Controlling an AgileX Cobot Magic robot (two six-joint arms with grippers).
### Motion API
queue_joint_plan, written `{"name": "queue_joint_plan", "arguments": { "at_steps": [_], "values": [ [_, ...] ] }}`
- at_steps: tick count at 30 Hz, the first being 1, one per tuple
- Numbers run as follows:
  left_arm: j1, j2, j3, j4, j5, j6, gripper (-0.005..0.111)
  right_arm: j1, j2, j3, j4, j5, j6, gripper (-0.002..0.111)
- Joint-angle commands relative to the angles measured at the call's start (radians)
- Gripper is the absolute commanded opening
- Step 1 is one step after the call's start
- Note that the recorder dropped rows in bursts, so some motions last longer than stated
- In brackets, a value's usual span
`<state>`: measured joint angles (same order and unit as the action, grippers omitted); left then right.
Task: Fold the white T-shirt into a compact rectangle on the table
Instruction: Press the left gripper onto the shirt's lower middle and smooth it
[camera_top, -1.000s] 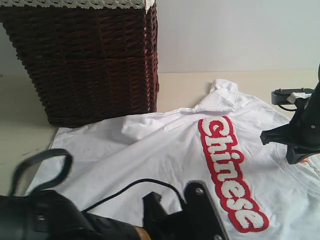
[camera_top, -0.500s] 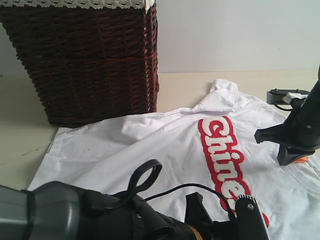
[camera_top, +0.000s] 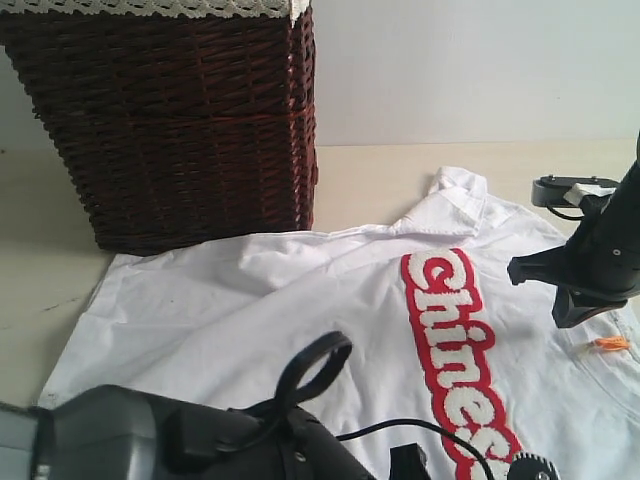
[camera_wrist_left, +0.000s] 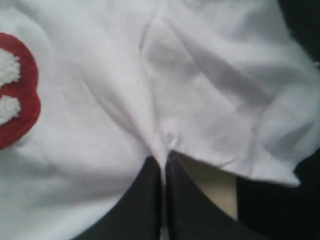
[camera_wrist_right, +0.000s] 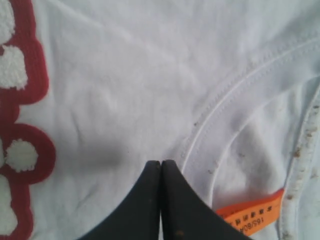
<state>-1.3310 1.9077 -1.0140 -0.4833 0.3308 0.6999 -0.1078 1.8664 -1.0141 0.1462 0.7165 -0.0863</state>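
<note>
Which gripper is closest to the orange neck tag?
The right gripper: the orange tag lies beside its shut jaws. The left gripper pinches the white T-shirt at an edge, no tag near.

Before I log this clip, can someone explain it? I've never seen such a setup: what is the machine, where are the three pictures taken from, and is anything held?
It is a robot with two arms, each ending in a gripper. The wide picture comes from a camera off the arms; the two close-ups come from cameras on the wrists, looking past each gripper. A white T-shirt with red-edged lettering lies on the table, next to a wicker basket. The left gripper is shut on a pinch of the shirt's edge. The right gripper is shut too, tips by the collar near the orange tag; whether it pinches cloth I cannot tell.
</note>
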Motion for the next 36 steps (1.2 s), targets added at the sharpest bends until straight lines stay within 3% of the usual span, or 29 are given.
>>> {"name": "queue_joint_plan", "arguments": {
  "at_steps": [1,7,9,13,17,22,26,30,34,36],
  "values": [
    [-0.004,-0.047,-0.001,-0.059,0.011,0.002,0.007,-0.002,0.000,-0.010,0.003,-0.006,-0.009,0.000],
    [-0.004,-0.051,-0.001,-0.087,0.092,-0.002,0.048,-0.002,0.000,-0.010,0.003,0.007,-0.009,0.000],
    [-0.004,-0.060,-0.001,-0.087,0.141,-0.006,0.054,-0.002,0.000,-0.010,0.003,0.013,-0.009,0.000],
    [0.009,-0.109,-0.001,-0.058,0.219,-0.028,0.045,-0.002,0.000,-0.010,0.003,0.013,-0.009,0.000],
    [0.087,-0.196,0.036,0.129,0.215,-0.237,0.033,-0.002,0.000,-0.010,0.011,0.019,-0.017,0.000],
    [0.287,-0.281,0.122,0.373,0.124,-0.595,0.031,-0.002,0.000,-0.010,0.011,0.015,-0.017,0.000],
    [0.486,-0.292,0.174,0.366,0.037,-0.700,0.031,-0.002,0.000,-0.010,0.031,0.011,-0.023,0.000],
    [0.654,-0.263,0.196,0.364,-0.150,-0.792,0.024,-0.002,0.000,-0.010,0.061,0.011,-0.052,0.000],
    [0.745,-0.211,0.196,0.364,-0.316,-0.861,0.003,-0.002,0.000,-0.010,0.061,0.011,-0.052,0.000],
    [0.772,-0.182,0.196,0.364,-0.352,-0.865,0.000,-0.002,0.000,-0.010,0.061,0.011,-0.052,0.000]
  ]
}}
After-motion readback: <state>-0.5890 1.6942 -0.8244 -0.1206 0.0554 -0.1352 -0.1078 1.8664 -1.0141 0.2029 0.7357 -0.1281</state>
